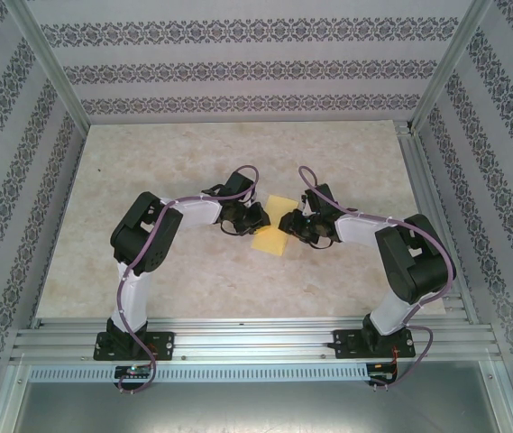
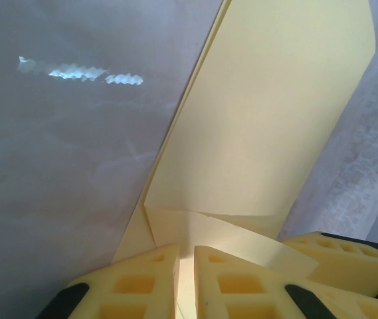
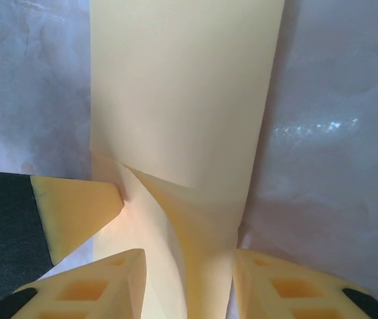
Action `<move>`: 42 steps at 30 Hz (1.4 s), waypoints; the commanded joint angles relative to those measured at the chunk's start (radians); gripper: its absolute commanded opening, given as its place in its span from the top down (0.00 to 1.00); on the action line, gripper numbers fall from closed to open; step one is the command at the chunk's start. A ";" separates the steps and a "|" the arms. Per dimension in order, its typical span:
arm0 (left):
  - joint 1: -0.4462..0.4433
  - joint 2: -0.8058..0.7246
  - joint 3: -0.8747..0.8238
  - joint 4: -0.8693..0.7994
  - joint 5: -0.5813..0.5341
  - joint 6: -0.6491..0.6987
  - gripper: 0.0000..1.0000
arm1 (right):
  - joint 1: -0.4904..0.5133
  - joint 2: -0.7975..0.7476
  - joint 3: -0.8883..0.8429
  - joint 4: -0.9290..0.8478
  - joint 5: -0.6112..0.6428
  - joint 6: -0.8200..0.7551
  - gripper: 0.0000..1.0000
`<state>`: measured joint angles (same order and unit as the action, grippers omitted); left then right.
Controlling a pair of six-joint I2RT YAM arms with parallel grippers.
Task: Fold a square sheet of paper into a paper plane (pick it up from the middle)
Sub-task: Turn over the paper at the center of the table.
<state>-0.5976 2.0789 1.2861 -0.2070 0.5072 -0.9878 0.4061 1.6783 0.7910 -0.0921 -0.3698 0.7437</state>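
The yellow sheet (image 1: 270,236) lies mid-table (image 1: 148,171), part folded, its long axis running roughly 12 to 6 o'clock in the top view, between both claws. The left gripper (image 2: 186,256), at its 9 o'clock, is slightly open at the sheet's edge; the right gripper (image 3: 189,259), at 3 o'clock, stands spread astride a raised fold. Both are equally near; the left fingertip (image 3: 76,206) crowds the right claw

Two robot arms curled inward, tips nearly meeting.
Left arm (image 1: 143,239) and right arm (image 1: 409,257) bow outward at the elbow, wrists angled down. The left gripper (image 2: 187,259) is slightly open at the square sheet of paper (image 2: 262,133); the right gripper (image 3: 189,269) has its jaws parted either side of it.
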 commanded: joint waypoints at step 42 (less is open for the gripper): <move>-0.004 0.020 0.033 -0.060 -0.019 0.009 0.83 | 0.026 -0.030 -0.044 0.104 0.009 0.061 0.66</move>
<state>-0.5976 2.0808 1.2991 -0.2306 0.5034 -0.9878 0.4362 1.6817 0.7696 -0.0452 -0.3428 0.7696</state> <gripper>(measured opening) 0.167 0.343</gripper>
